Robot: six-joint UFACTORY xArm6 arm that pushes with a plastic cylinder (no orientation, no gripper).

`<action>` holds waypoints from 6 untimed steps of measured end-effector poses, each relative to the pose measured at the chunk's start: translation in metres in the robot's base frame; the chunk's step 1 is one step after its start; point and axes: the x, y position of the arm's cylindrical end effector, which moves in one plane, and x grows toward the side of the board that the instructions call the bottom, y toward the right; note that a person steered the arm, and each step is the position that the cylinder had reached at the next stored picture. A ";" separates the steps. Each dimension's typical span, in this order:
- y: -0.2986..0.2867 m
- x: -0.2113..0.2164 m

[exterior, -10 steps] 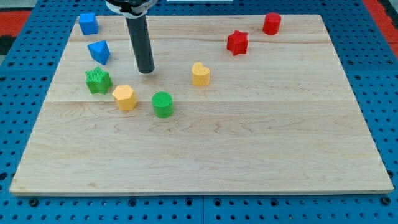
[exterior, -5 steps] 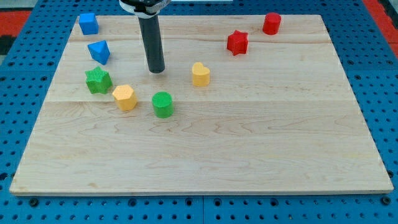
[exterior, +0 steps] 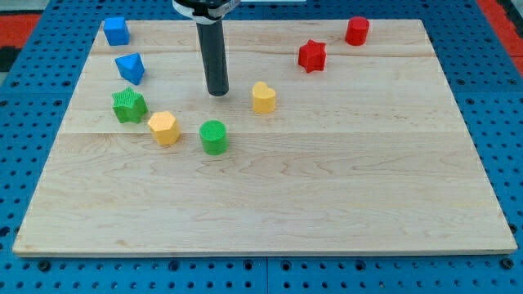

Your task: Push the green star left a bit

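The green star (exterior: 128,105) lies on the wooden board (exterior: 327,180) near its left edge. My tip (exterior: 217,92) rests on the board well to the right of the star and slightly above it, touching no block. The tip stands just left of the yellow heart (exterior: 263,97) and above the green cylinder (exterior: 213,136). The yellow hexagon (exterior: 163,127) lies close to the star's lower right.
A blue triangular block (exterior: 130,68) sits just above the green star and a blue cube (exterior: 116,30) lies at the top left corner. A red star (exterior: 311,55) and a red cylinder (exterior: 356,30) lie at the top right.
My tip has slid to the right, away from the green star and towards the yellow heart. No block has moved.
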 end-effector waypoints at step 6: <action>-0.121 0.023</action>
